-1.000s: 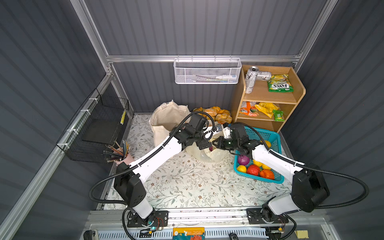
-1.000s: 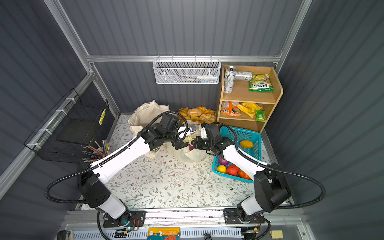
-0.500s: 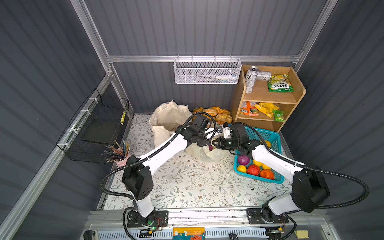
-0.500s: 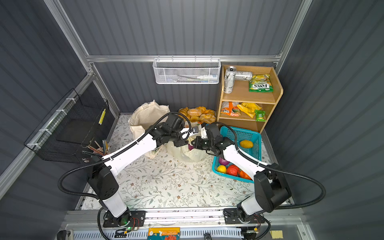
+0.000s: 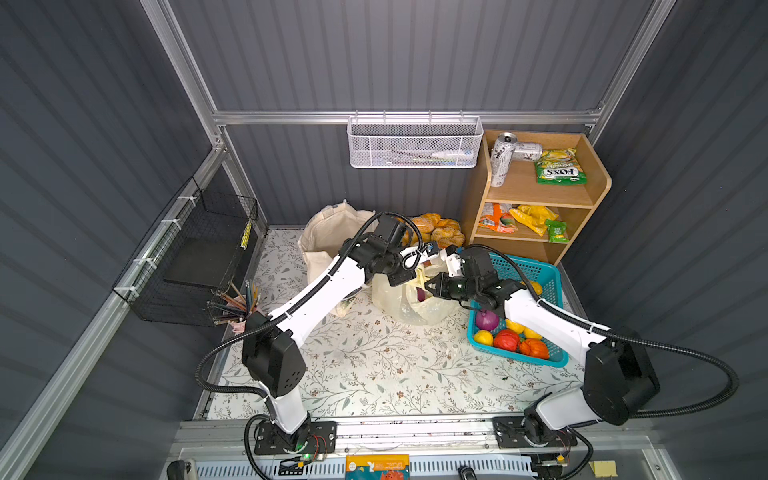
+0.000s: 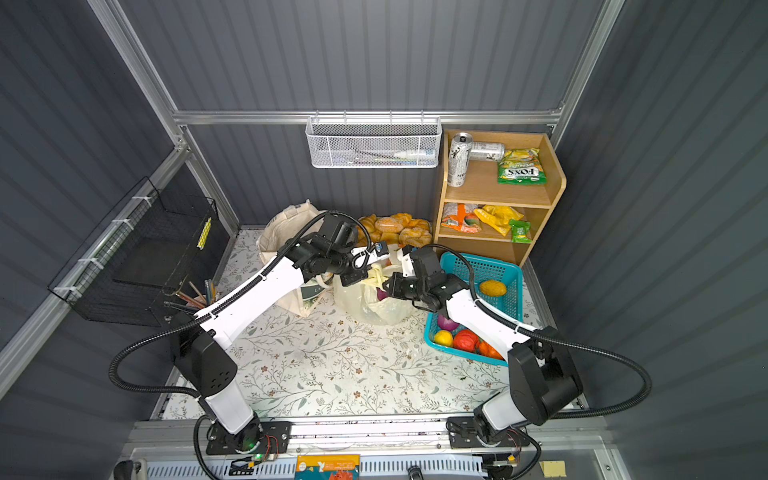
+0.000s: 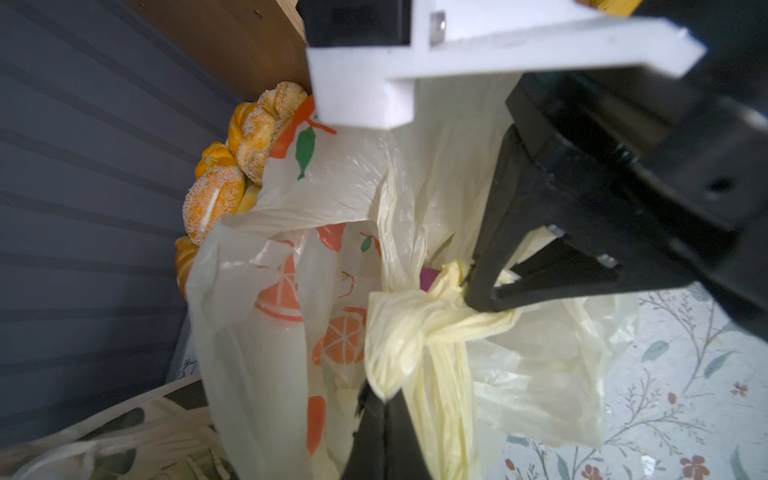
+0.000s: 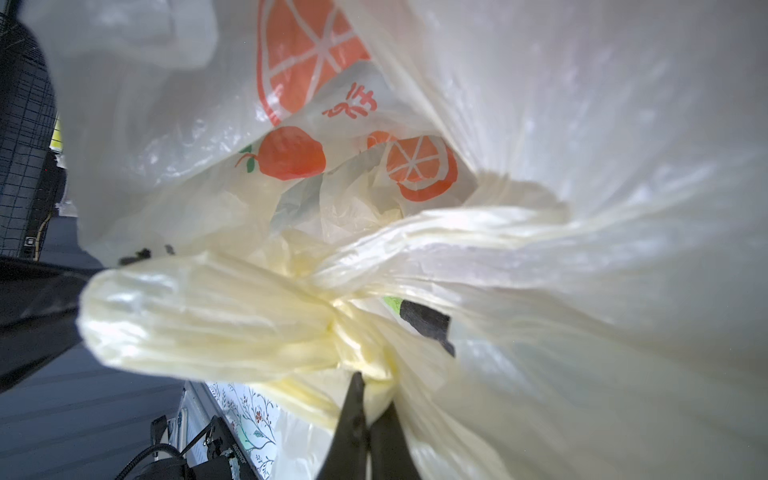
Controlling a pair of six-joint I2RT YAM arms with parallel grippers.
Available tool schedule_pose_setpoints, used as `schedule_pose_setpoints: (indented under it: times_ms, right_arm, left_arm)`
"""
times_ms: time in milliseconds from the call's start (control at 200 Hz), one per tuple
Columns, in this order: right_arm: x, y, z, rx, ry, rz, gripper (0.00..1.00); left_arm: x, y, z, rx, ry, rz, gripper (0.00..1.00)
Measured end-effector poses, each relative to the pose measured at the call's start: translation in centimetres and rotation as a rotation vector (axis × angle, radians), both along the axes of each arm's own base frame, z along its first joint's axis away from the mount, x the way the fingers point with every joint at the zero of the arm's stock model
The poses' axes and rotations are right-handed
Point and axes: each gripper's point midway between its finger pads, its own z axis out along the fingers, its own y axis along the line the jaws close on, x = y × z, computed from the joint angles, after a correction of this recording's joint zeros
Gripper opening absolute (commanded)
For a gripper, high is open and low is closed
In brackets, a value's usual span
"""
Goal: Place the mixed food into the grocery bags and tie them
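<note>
Now right claw [image 8: 368,409] is pinching shut on the knot [image 7: 432,307] of the plastic bag [image 5: 409,307]; left claw [image 7: 382,415], closed just beside, is seemingly gripping a handle strand.

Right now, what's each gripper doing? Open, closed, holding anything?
Left gripper: closed, apparently on a twisted handle strand of the plastic bag.
Right gripper: closed, pinching the bag's handle beside the knot.

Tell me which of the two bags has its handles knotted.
The cream-yellow plastic bag: its handles are twisted into a knot. The beige canvas tote shows no knot.
</note>
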Motion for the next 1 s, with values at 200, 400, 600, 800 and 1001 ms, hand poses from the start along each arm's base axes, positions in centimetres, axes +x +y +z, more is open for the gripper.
schedule_pose_setpoints:
  times_ms: [200, 400, 600, 800, 1001]
  right_arm:
    - [-1.1, 0.1, 0.5, 0.021, 0.006, 0.004, 0.0]
    - [-2.6, 1.6, 1.2, 0.051, -0.009, 0.043, 0.0]
    - [-0.7, 1.8, -1.4, 0.035, 0.035, 0.007, 0.0]
    - [0.5, 1.4, -2.3, 0.021, 0.055, -0.014, 0.0]
    - [0.5, 1.1, -2.4, 0.015, 0.061, -0.017, 0.0]
  left_arm:
    - [0.0, -0.3, 0.3, -0.051, 0.029, 0.005, 0.0]
    - [0.2, -0.4, 0.5, -0.074, 0.04, 0.018, 0.0]
    - [-0.2, -0.7, 0.4, -0.084, 0.059, 0.01, 0.0]
    - [-0.5, -0.8, 0.5, -0.1, 0.081, 0.004, 0.6]
    - [-1.0, -0.9, 0.8, -0.101, 0.102, -0.012, 0.73]
